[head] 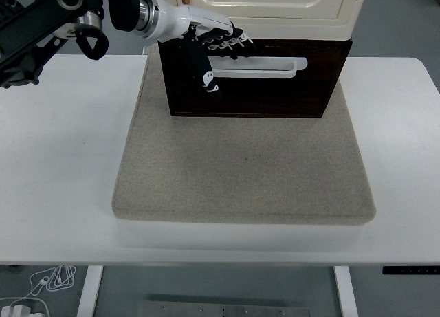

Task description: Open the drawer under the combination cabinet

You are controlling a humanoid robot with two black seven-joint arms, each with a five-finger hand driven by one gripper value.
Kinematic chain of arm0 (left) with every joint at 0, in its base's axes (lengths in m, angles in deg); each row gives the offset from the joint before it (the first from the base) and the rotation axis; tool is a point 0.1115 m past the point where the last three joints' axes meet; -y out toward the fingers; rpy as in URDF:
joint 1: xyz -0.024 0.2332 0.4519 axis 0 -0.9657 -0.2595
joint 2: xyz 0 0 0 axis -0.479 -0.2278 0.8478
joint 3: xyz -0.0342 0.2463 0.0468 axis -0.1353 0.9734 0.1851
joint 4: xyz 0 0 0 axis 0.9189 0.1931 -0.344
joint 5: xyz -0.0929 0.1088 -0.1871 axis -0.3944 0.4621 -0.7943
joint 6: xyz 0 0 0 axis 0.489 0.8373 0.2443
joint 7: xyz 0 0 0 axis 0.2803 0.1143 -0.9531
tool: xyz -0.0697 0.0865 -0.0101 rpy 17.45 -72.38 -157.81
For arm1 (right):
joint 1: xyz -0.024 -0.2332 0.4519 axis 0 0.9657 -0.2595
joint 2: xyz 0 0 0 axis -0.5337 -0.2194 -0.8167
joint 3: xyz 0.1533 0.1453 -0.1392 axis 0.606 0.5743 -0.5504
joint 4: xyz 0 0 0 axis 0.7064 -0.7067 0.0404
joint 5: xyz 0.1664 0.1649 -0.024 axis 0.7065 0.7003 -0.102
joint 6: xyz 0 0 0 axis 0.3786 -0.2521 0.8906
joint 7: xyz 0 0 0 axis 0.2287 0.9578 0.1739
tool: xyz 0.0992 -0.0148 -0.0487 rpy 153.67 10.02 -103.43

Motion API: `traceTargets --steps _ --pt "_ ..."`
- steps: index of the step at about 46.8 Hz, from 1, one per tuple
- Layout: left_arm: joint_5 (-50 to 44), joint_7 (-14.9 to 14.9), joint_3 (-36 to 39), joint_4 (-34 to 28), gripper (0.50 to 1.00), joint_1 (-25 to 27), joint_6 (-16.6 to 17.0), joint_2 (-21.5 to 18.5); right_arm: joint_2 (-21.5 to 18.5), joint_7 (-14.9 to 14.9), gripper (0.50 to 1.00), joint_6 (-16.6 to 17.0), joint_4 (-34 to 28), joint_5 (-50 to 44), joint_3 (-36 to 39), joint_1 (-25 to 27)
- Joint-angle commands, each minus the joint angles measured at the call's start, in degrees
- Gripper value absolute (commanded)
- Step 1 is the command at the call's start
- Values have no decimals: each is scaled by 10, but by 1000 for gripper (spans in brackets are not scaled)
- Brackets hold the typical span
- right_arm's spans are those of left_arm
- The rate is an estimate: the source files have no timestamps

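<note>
White table [62,159], grey mat [244,169] on it. Dark drawer [275,93] sits at the mat's far edge, under the cream cabinet [275,11]. Left hand [213,49] over the left end of the white handle [265,68]; fingers spread open at it, grip unclear.

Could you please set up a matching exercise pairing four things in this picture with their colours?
Things:
1. drawer front
2. drawer handle
3. mat
4. cabinet door

Colours:
A. grey-beige
B. cream
C. dark brown
D. white

Pairs: 1-C, 2-D, 3-A, 4-B

The left hand is at the handle's left end.
</note>
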Motion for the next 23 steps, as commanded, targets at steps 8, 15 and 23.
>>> traceTargets --steps 8,15,23 --pt "9 -1 1 -1 1000 -1 0 9 0 0 928 0 0 0 0 0" --pt "26 -1 3 2 1000 -1 0 25 0 0 928 0 0 0 0 0" --pt "28 -1 4 13 1000 -1 0 33 0 0 928 0 0 0 0 0"
